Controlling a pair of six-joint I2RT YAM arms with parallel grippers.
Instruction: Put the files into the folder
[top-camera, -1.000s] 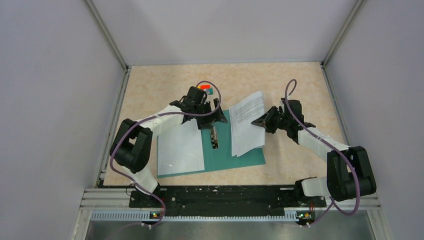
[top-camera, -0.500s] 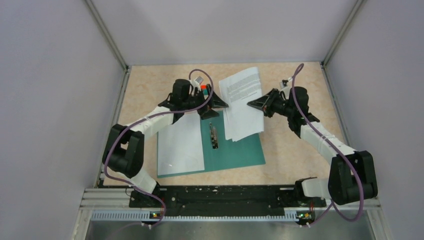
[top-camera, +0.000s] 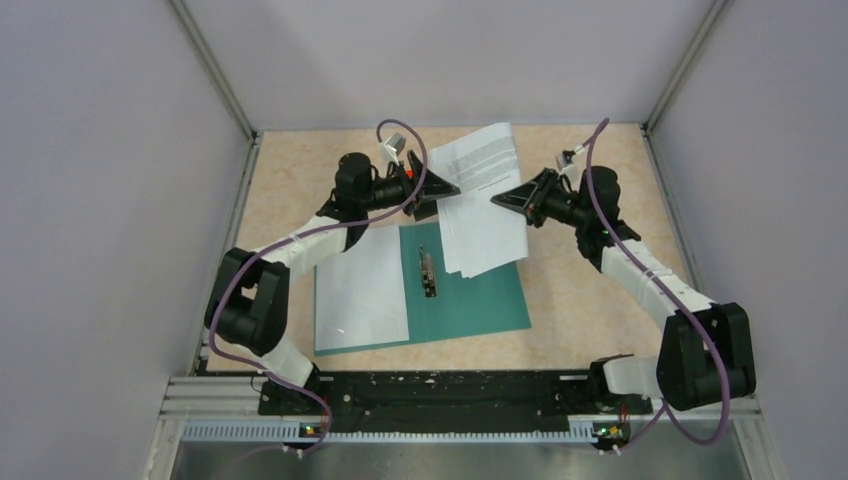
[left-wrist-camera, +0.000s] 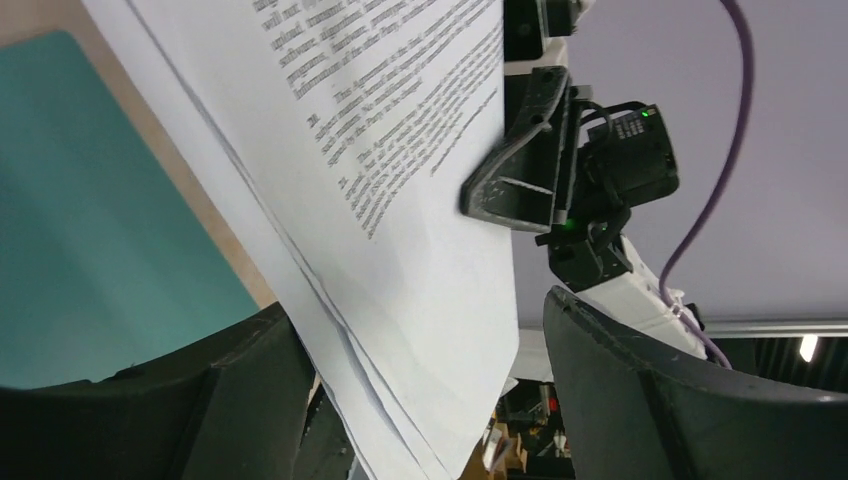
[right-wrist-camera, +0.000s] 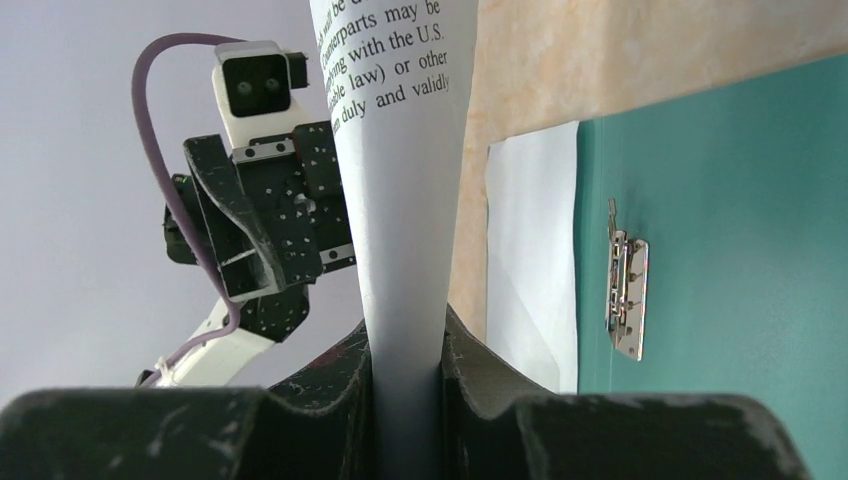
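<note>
White files clamped in right tool.

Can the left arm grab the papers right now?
Probably yes. The left gripper is open with the edge of the files between its fingers, nothing blocking. The right gripper holds them up by the other side.

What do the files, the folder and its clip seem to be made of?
The files: thin matte white paper, most likely; they curl and sag, with printed text. The folder: thin, flat, even teal; card or plastic, cannot tell which. The clip: metal, it seems; silvery with bright reflections.
</note>
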